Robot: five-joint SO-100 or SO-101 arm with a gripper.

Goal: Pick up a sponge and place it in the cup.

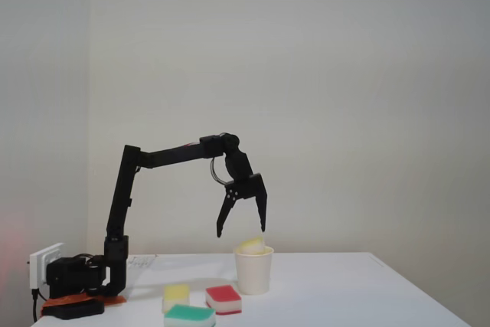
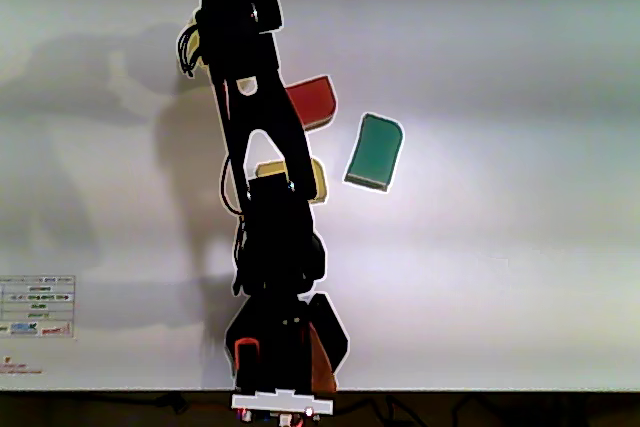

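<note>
- Fixed view: one white cup (image 1: 253,272) is seen on the table (image 1: 344,296), with one pale-yellow sponge (image 1: 252,246) poking above its rim. The gripper (image 1: 241,229) is held just above it, fingers spread apart and empty. Three more sponges are counted (one yellow sponge (image 1: 176,295), one red-topped sponge (image 1: 223,298), one green-topped sponge (image 1: 190,315)).
- Other view: the same three sponges are counted, partly hidden by the arm (image 2: 262,147).

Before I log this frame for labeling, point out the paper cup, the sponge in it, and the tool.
paper cup (image 1: 254,275), fixed view, side wall.
sponge (image 1: 251,246), fixed view, top above rim.
tool (image 1: 242,230), fixed view, between fingertips.
</note>
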